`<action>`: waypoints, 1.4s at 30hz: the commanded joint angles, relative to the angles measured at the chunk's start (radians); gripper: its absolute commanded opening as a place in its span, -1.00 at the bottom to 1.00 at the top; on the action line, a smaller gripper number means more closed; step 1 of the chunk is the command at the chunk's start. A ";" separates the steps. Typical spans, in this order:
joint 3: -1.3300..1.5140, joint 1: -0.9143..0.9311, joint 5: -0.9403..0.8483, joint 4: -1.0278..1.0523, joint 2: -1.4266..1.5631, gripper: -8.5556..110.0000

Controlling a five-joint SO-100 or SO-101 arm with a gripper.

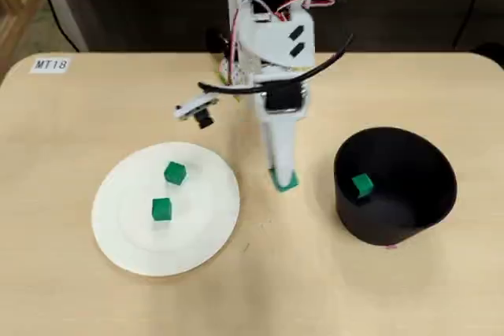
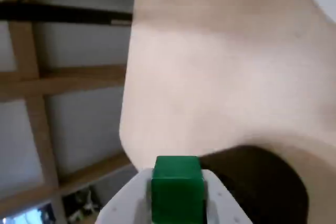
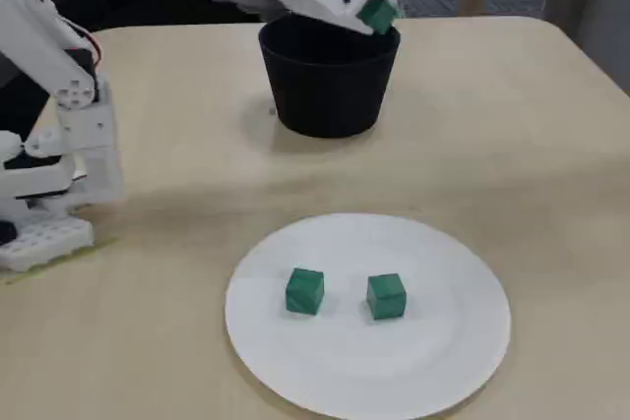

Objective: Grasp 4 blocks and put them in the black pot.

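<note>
gripper point(image 1: 284, 179) clamped on green block point(image 3: 377, 14), held above table between white plate point(image 1: 126, 230) and black pot point(image 1: 398, 218) in overhead view. wrist view shows that block pinched between white fingers point(image 2: 223, 200). one block point(image 1: 362, 186) lies inside pot. two blocks point(image 1: 175, 172) point(image 1: 161, 208) rest on plate, near each other, apart. label point(image 1: 50, 64) at table corner.

Four green blocks point(image 1: 175, 172) point(image 1: 161, 208) point(image 1: 362, 185) point(image 1: 285, 181) (two on plate), one black pot point(image 1: 394, 218), one white plate point(image 1: 118, 226).
</note>
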 commanded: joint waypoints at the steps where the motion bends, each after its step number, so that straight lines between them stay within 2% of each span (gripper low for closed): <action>1: -0.055 -0.097 0.069 0.037 0.071 -0.90; 5: -0.038 -0.218 0.120 0.067 0.066 -0.90; 12: -0.015 -0.319 0.141 0.008 -0.035 -0.90; 22: -0.044 -0.318 0.140 -0.114 -0.179 -0.90; 28: -0.044 -0.319 0.064 -0.106 -0.196 -0.53; 34: -0.044 -0.301 0.060 -0.104 -0.198 -0.48; 36: -0.044 -0.293 0.058 -0.104 -0.201 -0.54; 40: -0.087 -0.236 0.057 -0.044 -0.210 -0.90; 42: -0.121 -0.178 0.021 0.014 -0.218 -0.90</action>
